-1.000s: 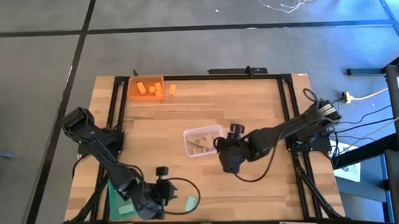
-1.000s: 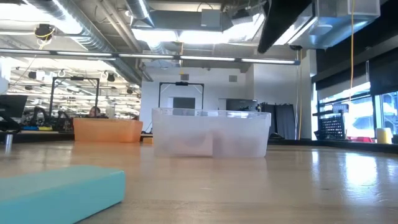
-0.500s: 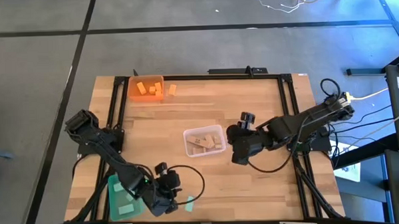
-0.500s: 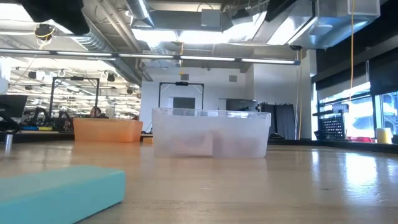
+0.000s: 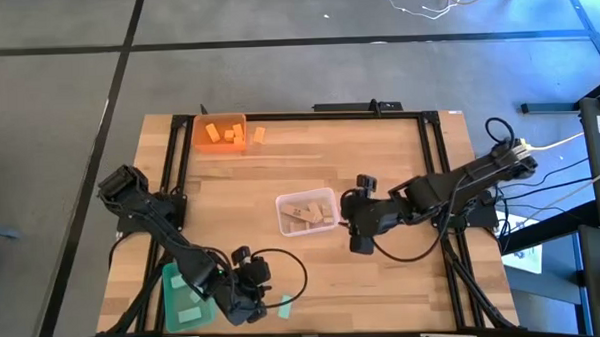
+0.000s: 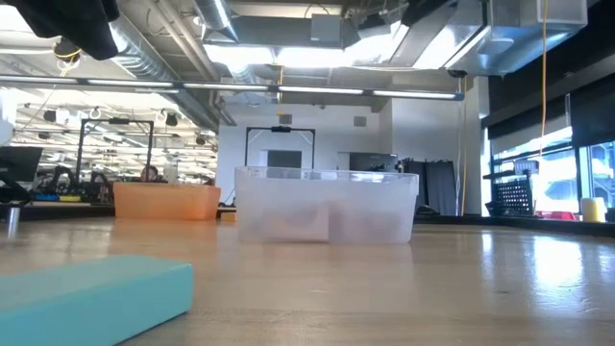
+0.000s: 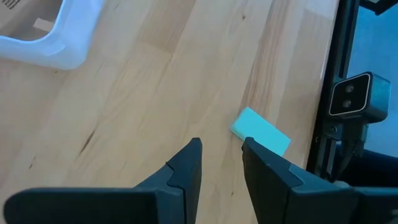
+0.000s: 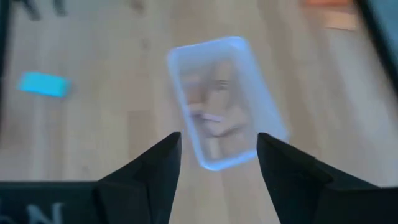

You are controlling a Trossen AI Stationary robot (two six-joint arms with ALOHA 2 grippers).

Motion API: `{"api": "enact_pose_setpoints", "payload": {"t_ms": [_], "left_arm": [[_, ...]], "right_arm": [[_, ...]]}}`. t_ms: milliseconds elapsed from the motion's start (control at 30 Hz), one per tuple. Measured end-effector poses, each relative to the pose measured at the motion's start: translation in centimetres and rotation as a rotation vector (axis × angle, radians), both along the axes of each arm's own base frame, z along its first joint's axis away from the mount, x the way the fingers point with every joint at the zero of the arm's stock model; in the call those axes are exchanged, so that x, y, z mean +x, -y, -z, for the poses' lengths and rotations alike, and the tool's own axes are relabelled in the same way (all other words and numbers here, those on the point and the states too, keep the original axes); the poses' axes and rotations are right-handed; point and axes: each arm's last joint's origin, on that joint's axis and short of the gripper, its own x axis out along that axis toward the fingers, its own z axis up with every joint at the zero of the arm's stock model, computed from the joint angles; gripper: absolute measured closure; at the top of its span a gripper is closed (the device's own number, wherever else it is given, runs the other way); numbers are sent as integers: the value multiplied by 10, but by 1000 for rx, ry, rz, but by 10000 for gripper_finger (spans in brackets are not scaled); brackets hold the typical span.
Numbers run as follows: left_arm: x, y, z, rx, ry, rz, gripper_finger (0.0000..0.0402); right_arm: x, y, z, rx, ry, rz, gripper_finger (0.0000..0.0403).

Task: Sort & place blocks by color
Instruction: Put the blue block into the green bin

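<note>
A mint green block (image 7: 261, 132) lies flat on the table near its front edge, also seen in the high view (image 5: 284, 306) and the low view (image 6: 91, 298). My left gripper (image 7: 221, 149) hovers open just short of it, with nothing between its fingers. My right gripper (image 8: 217, 146) hangs open above the table, to the right of the clear bin (image 5: 308, 212) that holds tan blocks. The orange bin (image 5: 220, 133) at the far left holds orange blocks. One orange block (image 5: 259, 135) lies beside it. The green bin (image 5: 187, 297) at the near left holds mint blocks.
The low camera (image 7: 357, 99) stands on the black frame rail at the table's front edge, right beside the mint block. Bare wood lies between the clear bin and the front edge. Cables hang off the table's right side (image 5: 500, 171).
My left gripper has shifted a little toward the table's far edge and has rolled about its own axis. My right gripper has risen and drawn back from the table's near edge toward the right. No block has moved.
</note>
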Motion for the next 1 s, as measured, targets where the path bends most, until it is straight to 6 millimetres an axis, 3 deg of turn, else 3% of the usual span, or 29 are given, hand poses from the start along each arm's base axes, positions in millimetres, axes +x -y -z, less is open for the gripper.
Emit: {"api": "enact_pose_setpoints", "payload": {"t_ms": [133,300,500,800,1000], "left_arm": [[0,0,0,-6,-8,6,296],[2,0,0,-20,0,5,296],[11,-3,-4,-80,41,-30,296],[22,-17,-5,-316,57,-329,296],[21,-10,3,-389,45,-427,295]], "right_arm": [[-5,1,24,94,53,-98,194],[-16,6,30,82,156,-208,194],[-26,9,41,24,129,-264,194],[-25,9,43,25,124,-261,194],[-25,9,43,26,124,-262,194]]}}
